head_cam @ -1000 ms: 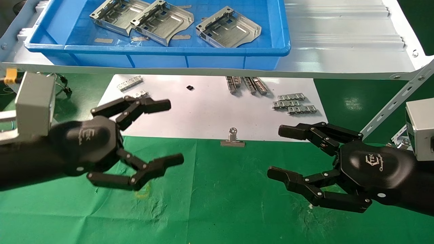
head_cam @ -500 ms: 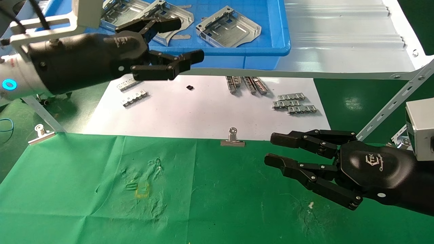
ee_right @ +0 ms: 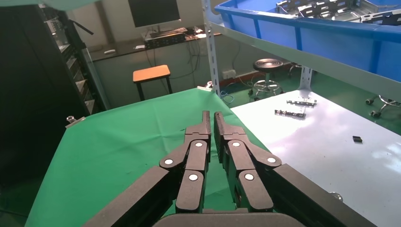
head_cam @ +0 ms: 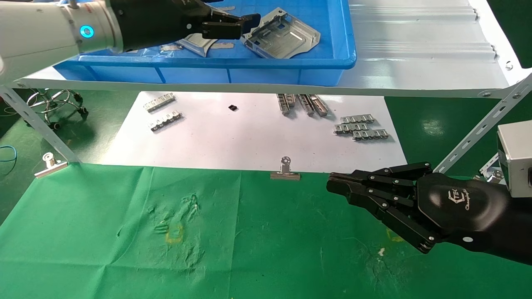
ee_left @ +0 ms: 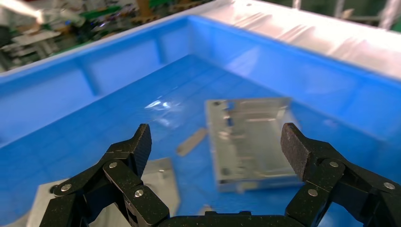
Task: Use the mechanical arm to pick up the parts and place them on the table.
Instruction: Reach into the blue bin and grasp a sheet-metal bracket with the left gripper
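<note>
So the left gripper (head_cam: 232, 25) is reached up over the blue tray (head_cam: 208, 62) on the white shelf (head_cam: 415, 54), fingers spread wide and holding nothing, hovering just beside the rightmost part (head_cam: 280, 35). The white arm with its blue light ring (head_cam: 86, 31) stretches in from the left. The right gripper (head_cam: 345, 187) hovers well above the green worktop (head_cam: 249, 249), fingers pressed together and empty, near a binder clip (head_cam: 285, 170).

The left wrist view looks at a slant across the tray: one part (ee_left: 250, 142) lies between the two finger pads (ee_left: 295, 144), below them and untouched, with another plate (ee_left: 161, 182) poking out by the near finger. The right wrist view shows what the head camera misses: a room with a monitor (ee_right: 153, 12), an orange stool (ee_right: 151, 73) and a dark cabinet (ee_right: 33, 94).

White paper (head_cam: 249, 137) on the worktop carries small toothed strips (head_cam: 359, 126).
</note>
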{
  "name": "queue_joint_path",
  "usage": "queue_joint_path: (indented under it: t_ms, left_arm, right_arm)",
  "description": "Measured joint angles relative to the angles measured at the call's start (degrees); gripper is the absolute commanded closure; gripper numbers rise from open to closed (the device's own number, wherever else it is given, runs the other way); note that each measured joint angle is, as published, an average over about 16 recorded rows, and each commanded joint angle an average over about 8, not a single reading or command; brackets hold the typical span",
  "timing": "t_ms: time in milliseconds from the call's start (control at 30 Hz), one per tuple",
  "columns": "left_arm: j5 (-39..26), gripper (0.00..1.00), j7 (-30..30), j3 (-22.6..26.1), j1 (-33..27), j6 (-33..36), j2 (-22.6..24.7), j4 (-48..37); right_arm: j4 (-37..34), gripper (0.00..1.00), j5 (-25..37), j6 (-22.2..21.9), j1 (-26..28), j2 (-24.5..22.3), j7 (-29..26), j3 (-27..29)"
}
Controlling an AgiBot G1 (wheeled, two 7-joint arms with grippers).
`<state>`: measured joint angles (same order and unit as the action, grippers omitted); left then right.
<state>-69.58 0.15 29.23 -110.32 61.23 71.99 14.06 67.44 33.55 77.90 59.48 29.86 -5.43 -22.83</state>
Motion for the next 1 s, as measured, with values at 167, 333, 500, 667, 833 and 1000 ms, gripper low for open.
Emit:
queue_joint_path:
  t_ms: [167, 333, 500, 667, 833, 1000]
  left_arm:
    - [-1.7, 0.0, 1.24, 1.06, -2.2, -3.44, 3.27, -4.63]
    - [-2.3, 0.11, 1.64, 1.92, -2.83, -4.99, 5.14, -6.41]
    - [-2.06, 0.7, 1.41, 2.79, -2.32, -6.19, 5.93, -5.99]
    - [-1.49, 1.0, 0.65, 4.07, -1.37, -7.98, 6.21, -4.42]
    - [-0.68, 1.0, -0.52, 5.77, -0.49, -9.92, 6.32, -2.67]
    - [0.24, 1.0, -1.86, 7.79, 0.1, -11.69, 6.34, -1.27]
  right_arm:
    - [0.0, 1.0, 0.0, 0.0, 0.0, 0.0, 0.0, 0.0]
    - [0.0, 1.0, 0.0, 0.0, 0.0, 0.0, 0.0, 0.0]
    - [0.0, 1.0, 0.0, 0.0, 0.0, 0.0, 0.0, 0.0]
    - [0.0, 1.0, 0.0, 0.0, 0.0, 0.0, 0.0, 0.0]
    - [0.0, 1.0, 0.0, 0.0, 0.0, 0.0, 0.0, 0.0]
    - [0.0, 1.0, 0.0, 0.0, 0.0, 0.0, 0.0, 0.0]
